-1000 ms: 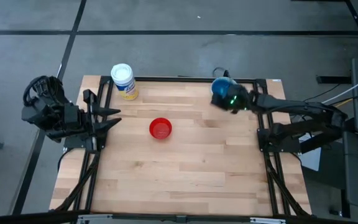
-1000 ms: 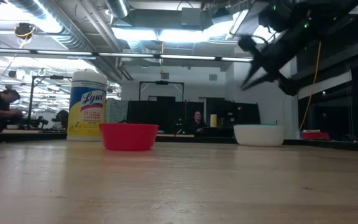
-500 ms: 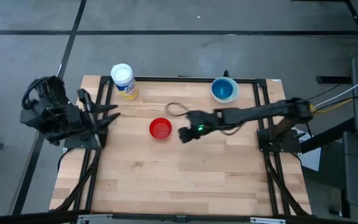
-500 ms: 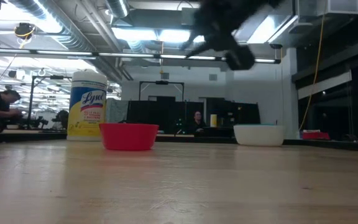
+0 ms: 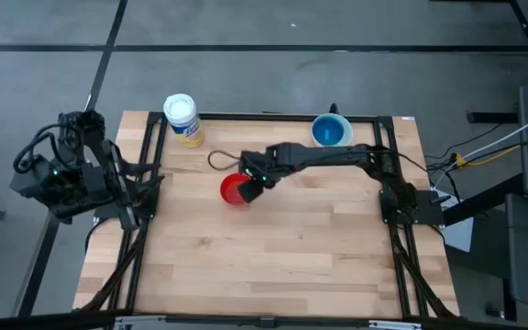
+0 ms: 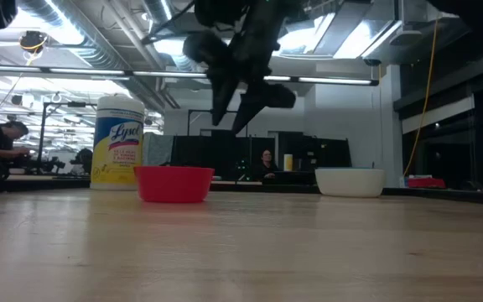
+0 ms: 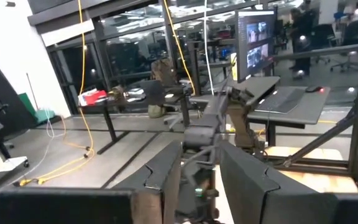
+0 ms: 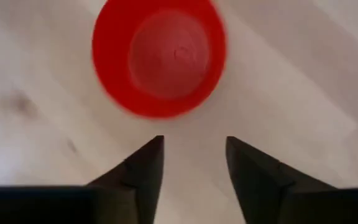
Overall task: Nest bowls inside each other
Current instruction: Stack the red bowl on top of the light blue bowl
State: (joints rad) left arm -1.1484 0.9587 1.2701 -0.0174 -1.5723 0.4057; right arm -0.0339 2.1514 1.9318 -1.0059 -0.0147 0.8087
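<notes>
- Over the middle of the table (image 5: 273, 257), reaching with the right gripper (image 5: 248, 182) to the red bowl (image 5: 236, 191); hanging well above its rim on the side towards the right arm, apart from it in the low view.
- Fingers (image 8: 143, 171) of that gripper spread and released, with nothing between them; only bare wood in the gap, red bowl just ahead of the tips.
- Red bowl upright, mouth up, empty, alone on the wood; well apart from the stacked bowls (image 5: 331, 131).
- Stacked bowls near the far right corner: white outside, blue showing within from above, a teal edge at the rim in the low view; impossible to tell how many nested there.
- Off the table's left edge, waiting with the left gripper (image 7: 197, 180); fingers apart, holding nothing.
- Near the far left corner, a white-capped jar (image 5: 182, 119) with a yellow label, no part of the job.
- Step in hand, judging from the pose: lining up to pick the red bowl, seemingly the last loose one.
- Next move calls for dropping lower, straddling the near wall of the bowl with one finger inside and one outside, then pinching, lifting clear and carrying across to the stack.
- Likely trouble: nudging the light bowl along the wood if coming down off the rim.
</notes>
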